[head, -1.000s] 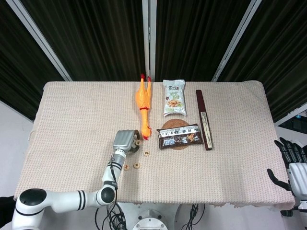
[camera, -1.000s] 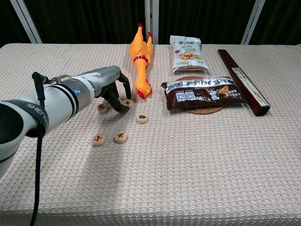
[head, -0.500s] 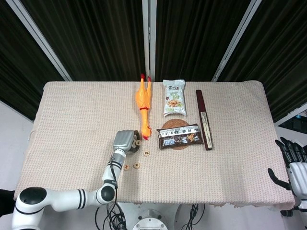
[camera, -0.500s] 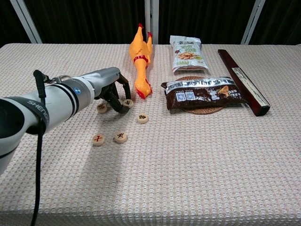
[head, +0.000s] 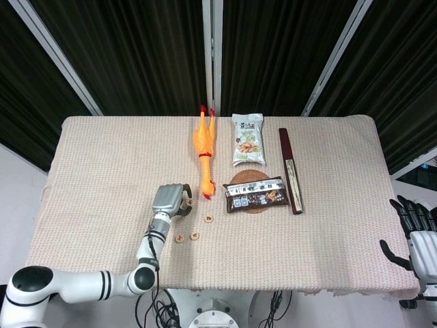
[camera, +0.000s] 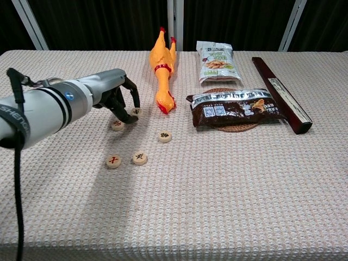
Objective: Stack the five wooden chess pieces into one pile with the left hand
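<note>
Five round wooden chess pieces lie on the beige cloth left of centre. My left hand (camera: pixel 115 97) (head: pixel 171 199) has its fingers curled down around one chess piece (camera: pixel 135 112), which it pinches at the fingertips. A second piece (camera: pixel 117 125) lies just under the hand on its near side. Three more lie apart: one (camera: pixel 165 136) (head: pixel 209 219) to the right, and a pair (camera: pixel 140 158) (camera: pixel 113 161) nearer the front edge. My right hand (head: pixel 412 231) hangs off the table's right edge with fingers spread, holding nothing.
A yellow rubber chicken (camera: pixel 163 70) lies just right of my left hand. Further right are a snack bag (camera: pixel 217 61), a dark packet (camera: pixel 234 109) on a woven coaster, and a long dark box (camera: pixel 280 93).
My left hand has moved left and slightly back, taking the pinched piece with it away from the chicken's head. The other pieces have stayed put.
</note>
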